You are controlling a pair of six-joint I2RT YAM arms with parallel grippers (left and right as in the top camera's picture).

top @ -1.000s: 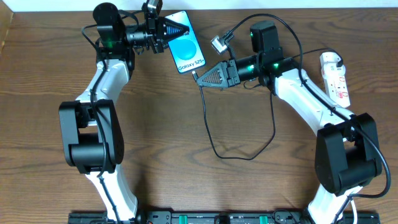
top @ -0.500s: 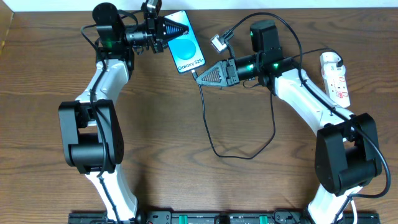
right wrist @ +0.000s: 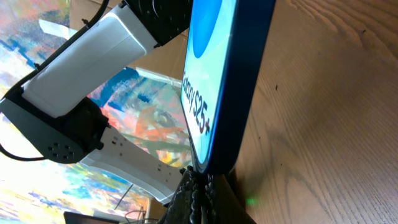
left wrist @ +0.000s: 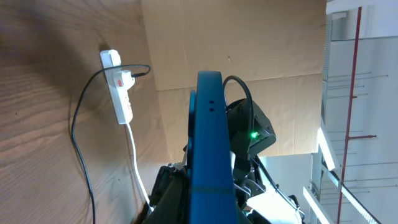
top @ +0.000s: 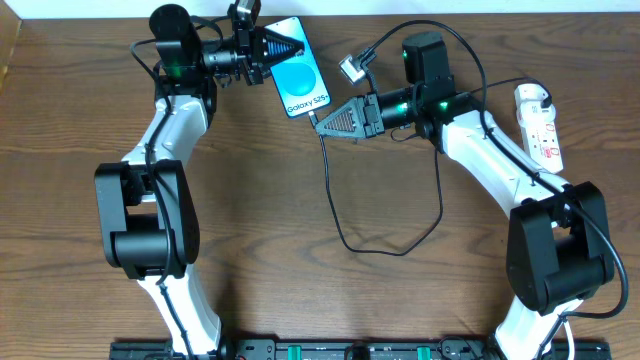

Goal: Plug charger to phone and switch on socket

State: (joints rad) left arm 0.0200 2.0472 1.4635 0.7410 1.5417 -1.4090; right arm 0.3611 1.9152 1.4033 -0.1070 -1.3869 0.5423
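The phone (top: pixel 302 72), cyan screen up, is held off the table with my left gripper (top: pixel 295 47) shut on its upper left edge. The left wrist view shows the phone (left wrist: pixel 208 137) edge-on between the jaws of the left gripper (left wrist: pixel 208 208). My right gripper (top: pixel 319 122) is shut on the tip of the charger (top: pixel 385 253), right at the phone's lower end. From the right wrist view, the right gripper (right wrist: pixel 202 193) touches the phone (right wrist: pixel 208 93) at its bottom edge; the connector itself is hidden. The black cable loops across the table toward the socket (top: pixel 540 128) at far right.
A white plug (top: pixel 530 97) sits in the far end of the socket. The socket (left wrist: pixel 124 99), its white cord (left wrist: pixel 134 155) and the black cable (left wrist: pixel 74 127) lie on the wood. A small grey camera is mounted on the right wrist.
My right gripper has barely moved. The left gripper and the phone have stayed where they were.
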